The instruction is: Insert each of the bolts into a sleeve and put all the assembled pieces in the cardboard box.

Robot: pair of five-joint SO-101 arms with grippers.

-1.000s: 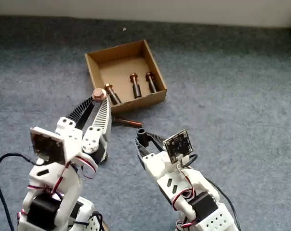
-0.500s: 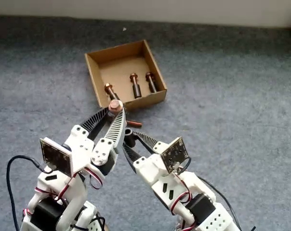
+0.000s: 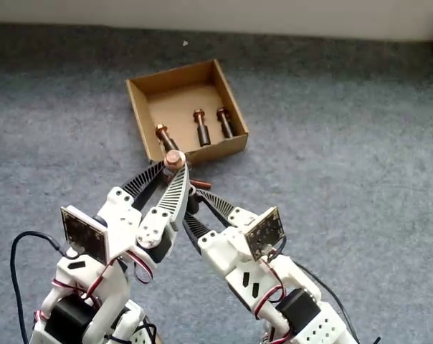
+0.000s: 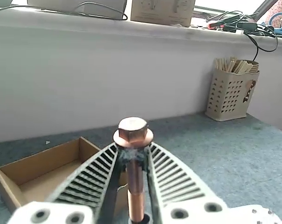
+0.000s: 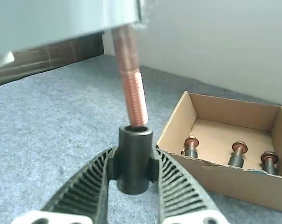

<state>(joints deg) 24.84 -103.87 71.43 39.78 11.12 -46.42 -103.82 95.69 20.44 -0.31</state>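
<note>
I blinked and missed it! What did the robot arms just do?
The left gripper, shut on the bolt, swung away from the cardboard box toward the right gripper, which slid its sleeve in to meet it; the bolt's tip is now at the sleeve's mouth. The box, its three assembled pieces and the loose bolt on the carpet stayed put.

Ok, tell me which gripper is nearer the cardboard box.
Left. The left gripper, shut on the bolt, is just short of the front wall of the cardboard box; the right gripper, shut on the sleeve, sits farther back.
</note>
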